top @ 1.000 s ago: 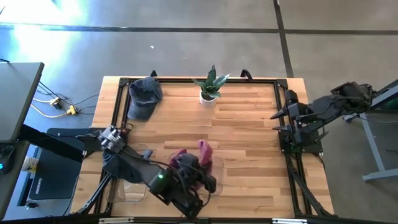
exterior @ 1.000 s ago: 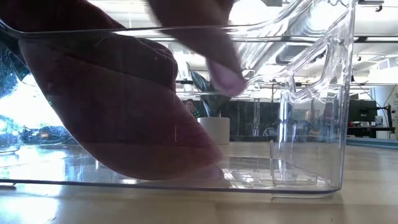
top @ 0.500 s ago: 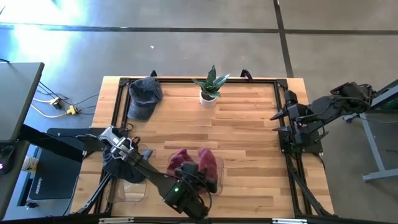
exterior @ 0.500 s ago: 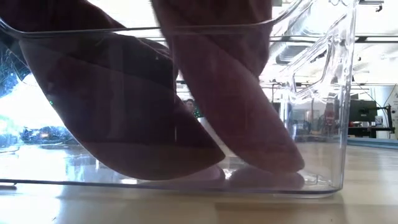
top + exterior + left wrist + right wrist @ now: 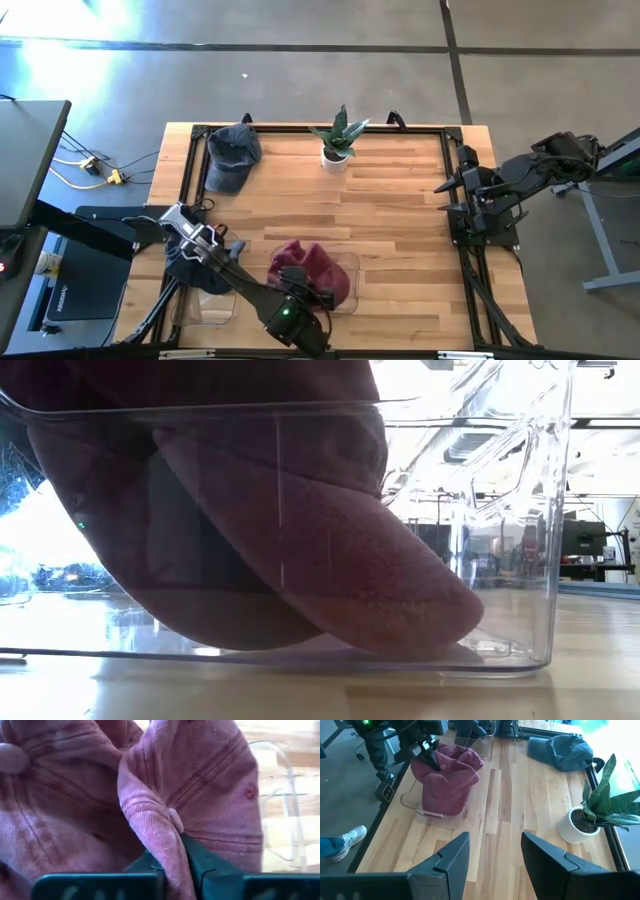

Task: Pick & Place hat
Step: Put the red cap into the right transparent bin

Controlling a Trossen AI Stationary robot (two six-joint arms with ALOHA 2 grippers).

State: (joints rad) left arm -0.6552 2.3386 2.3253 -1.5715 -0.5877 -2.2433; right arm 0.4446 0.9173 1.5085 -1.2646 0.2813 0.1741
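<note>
While the left claw [image 5: 172,870] pinches a fold of the pink hat [image 5: 310,268], the hat sits down inside the clear bin [image 5: 350,270] at the near edge of the desk [image 5: 400,210], w/ its brim resting on the bin floor in the low view. The fold is clamped between the green pads [image 5: 210,875], prob. so the crown goes in w/o flopping over the rim; grip not let go yet, so placing looks nearly done but not finished.

Right claw [image 5: 492,857] waits at the right side of the desk, fingers spread, holding nothing.

Edges & room: bin walls stand close around the hat, so little slack inside; straight up is the clean way out for the left arm. A second clear bin [image 5: 215,305] lies just left of it, w/ a dark hat [image 5: 195,268] at its far side, so a sideways exit to the left is tight. Grey hat [image 5: 232,152] lies at the far left corner, potted plant [image 5: 338,140] at far centre, both well apart from the bin. Mid-desk to the right is open.
</note>
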